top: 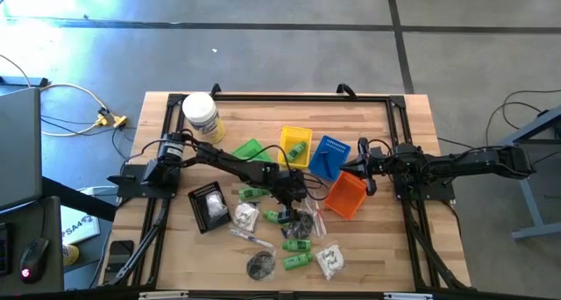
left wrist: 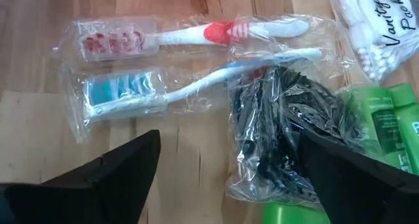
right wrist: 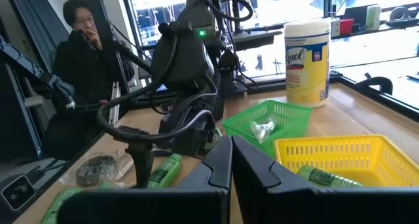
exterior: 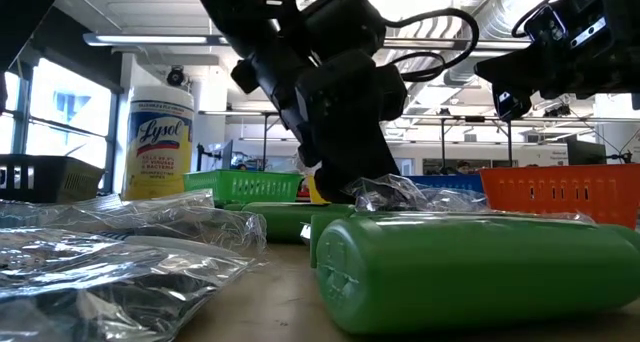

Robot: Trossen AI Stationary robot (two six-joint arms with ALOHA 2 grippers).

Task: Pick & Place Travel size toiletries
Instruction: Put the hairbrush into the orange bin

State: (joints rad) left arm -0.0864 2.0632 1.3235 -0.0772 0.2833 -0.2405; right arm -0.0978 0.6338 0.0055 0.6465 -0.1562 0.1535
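Left gripper (left wrist: 226, 168) wide open, empty, just above black pouch (left wrist: 288, 139) beside toothbrushes (left wrist: 190, 60). Right gripper (right wrist: 230, 162) shut, empty, near orange basket (top: 345, 196)

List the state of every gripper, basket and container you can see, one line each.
Left gripper: open, over a clear bag of black items.
Right gripper: shut, empty.
Yellow basket: holds a green bottle.
Green basket: holds a clear packet.
Lysol jar: upright, lid closed.

- I'm in a lab or workshop: concrete floor (top: 289, 6), loose cables (top: 70, 94) left.
- Exposed ceiling ducts (exterior: 520, 2), big windows (right wrist: 163, 14), a seated person (right wrist: 82, 54) beyond.
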